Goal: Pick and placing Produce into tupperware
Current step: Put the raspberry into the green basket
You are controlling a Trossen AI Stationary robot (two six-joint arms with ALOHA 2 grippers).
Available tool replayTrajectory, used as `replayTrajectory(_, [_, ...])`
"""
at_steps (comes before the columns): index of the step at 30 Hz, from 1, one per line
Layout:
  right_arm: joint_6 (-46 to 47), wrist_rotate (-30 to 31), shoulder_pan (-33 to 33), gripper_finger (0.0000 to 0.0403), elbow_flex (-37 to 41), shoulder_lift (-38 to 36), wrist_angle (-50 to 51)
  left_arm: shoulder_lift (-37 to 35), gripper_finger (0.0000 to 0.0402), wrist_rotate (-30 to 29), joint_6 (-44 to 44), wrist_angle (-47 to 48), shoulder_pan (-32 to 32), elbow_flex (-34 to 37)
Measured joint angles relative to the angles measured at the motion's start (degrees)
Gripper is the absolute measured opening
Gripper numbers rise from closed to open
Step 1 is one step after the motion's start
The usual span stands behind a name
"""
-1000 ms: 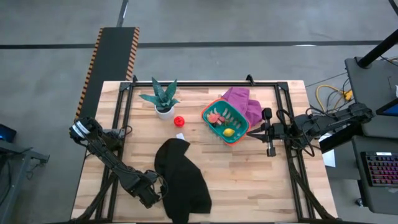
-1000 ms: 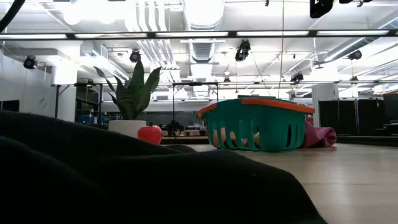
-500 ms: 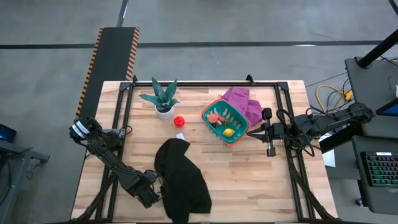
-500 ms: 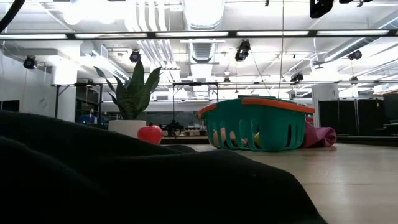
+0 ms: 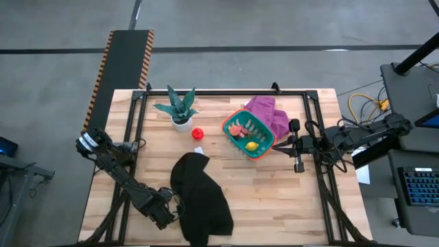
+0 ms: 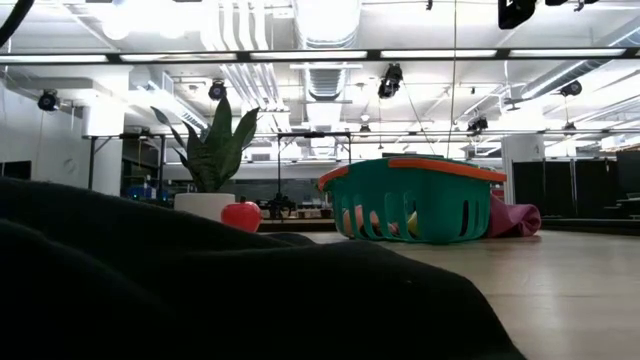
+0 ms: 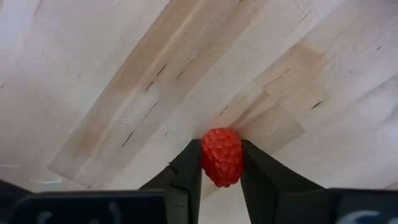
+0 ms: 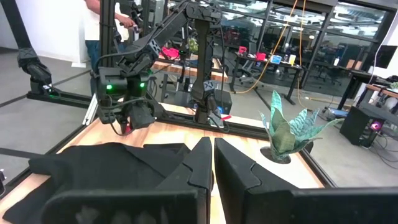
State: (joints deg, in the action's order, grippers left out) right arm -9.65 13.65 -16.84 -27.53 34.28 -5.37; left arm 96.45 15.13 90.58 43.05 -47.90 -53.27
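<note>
Change: fingers of the left gripper (image 7: 221, 163) are now pressing on both sides of a red raspberry toy (image 7: 221, 157); a second ago they were standing noticeably wider, and the arm itself is sitting where it was, at the desk's near-left corner beside the black cloth (image 5: 201, 199).
Meaning: judging by the pinch, the grasp phase is finishing, and lifting and carrying across to the container is likely coming next.
Tupperware: teal container (image 5: 234, 117) is resting toward the far-right part of the desk (image 5: 288, 199), touching the purple cloth (image 5: 271, 113); pink and yellow pieces are already lying inside.
Loose produce: a red tomato-like toy (image 5: 197, 133) is sitting just beside the potted plant (image 5: 180, 108), still outside the container.
Right gripper: right gripper (image 8: 211, 160) is waiting at the right edge, near the container, fingers pressed together and holding nothing.
Risk: the berry is small and rounded, so it may be slipping if the pinch is off-centre.
</note>
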Motion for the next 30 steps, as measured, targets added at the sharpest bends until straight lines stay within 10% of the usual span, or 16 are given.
replayTrajectory(11, [0.0,0.0,0.0,0.0011,0.0,0.0,0.0,-7.2,0.0065,-9.1,-1.5,8.2,-0.3,0.2])
replayTrajectory(20, [-0.4,0.0,0.0,0.0011,0.0,0.0,0.0,-18.2,0.0064,-40.4,-8.7,6.9,0.4,-0.3])
replayTrajectory(30, [-1.3,0.0,0.0,0.0011,0.0,0.0,-0.8,-19.5,0.0063,-50.2,-38.8,-1.3,14.7,-1.0])
